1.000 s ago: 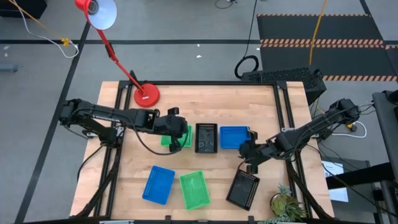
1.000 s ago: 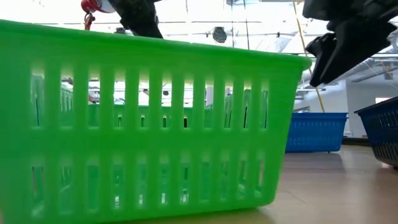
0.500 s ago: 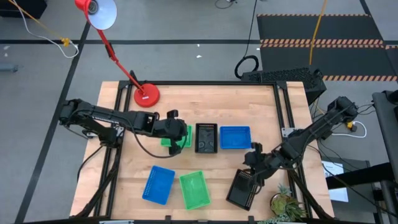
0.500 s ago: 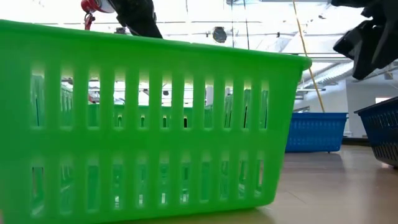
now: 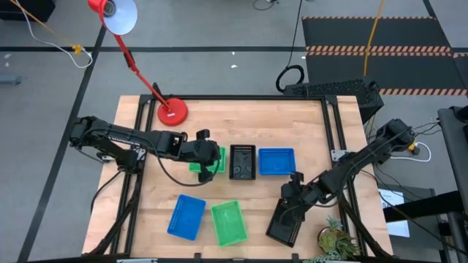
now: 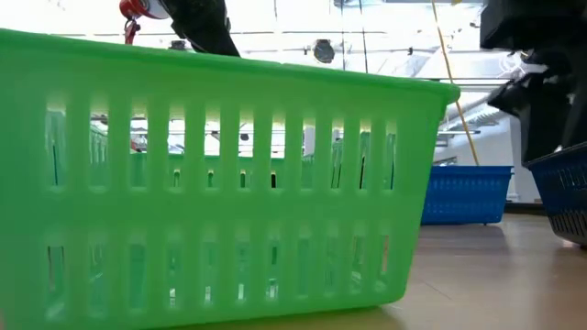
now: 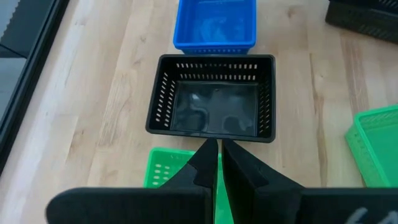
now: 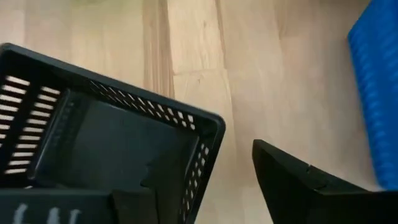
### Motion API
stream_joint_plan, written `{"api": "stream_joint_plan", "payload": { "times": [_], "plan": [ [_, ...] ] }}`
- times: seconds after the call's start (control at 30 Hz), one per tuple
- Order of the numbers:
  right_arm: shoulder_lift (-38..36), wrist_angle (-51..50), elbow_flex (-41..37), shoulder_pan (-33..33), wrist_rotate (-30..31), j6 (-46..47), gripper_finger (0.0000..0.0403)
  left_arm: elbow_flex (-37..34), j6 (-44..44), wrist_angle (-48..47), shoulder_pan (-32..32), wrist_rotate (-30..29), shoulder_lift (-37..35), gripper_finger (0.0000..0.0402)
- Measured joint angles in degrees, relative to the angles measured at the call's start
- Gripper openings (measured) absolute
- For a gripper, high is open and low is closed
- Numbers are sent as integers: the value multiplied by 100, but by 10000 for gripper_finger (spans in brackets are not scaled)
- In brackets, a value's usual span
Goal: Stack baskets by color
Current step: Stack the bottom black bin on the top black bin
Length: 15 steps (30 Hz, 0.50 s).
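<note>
A row of baskets stands mid-table: a green basket (image 5: 217,159), a black one (image 5: 243,161) and a blue one (image 5: 276,161). Near the front edge lie a blue basket (image 5: 186,216), a green basket (image 5: 229,223) and a black basket (image 5: 286,221), set askew. My left gripper (image 5: 208,166) is shut and empty, well above the mid-table green basket (image 7: 168,171). My right gripper (image 5: 292,202) is open over the far corner (image 8: 211,124) of the askew black basket, one finger above its inside and one (image 8: 298,186) outside; I cannot tell whether it touches. My left gripper has nothing between its two shut fingers. The fingers slant down from the table's left and hang in the air over the green basket. The basket rests on the table.
A red lamp base (image 5: 172,112) stands at the far left corner, its arm leaning away over the floor. A potted plant (image 5: 338,241) sits at the near right corner. Bare wood lies between the two rows. In the low view the front green basket (image 6: 220,183) fills the foreground.
My right gripper has gone toward the table's near edge and down, from beside the mid-table blue basket to the far corner of the askew black basket, rolling as it went. The baskets have stayed where they were.
</note>
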Motion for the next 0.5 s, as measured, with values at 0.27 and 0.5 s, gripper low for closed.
{"api": "stream_joint_plan", "payload": {
  "times": [0.27, 0.5],
  "plan": [
    [277, -49, 0, -159, -406, -2, 182, 0, 76, 13, 2, 0, 0, 26],
    [279, -87, 0, -342, -409, -246, 96, 0, 89, 40, 2, 0, 0, 26]
  ]
}}
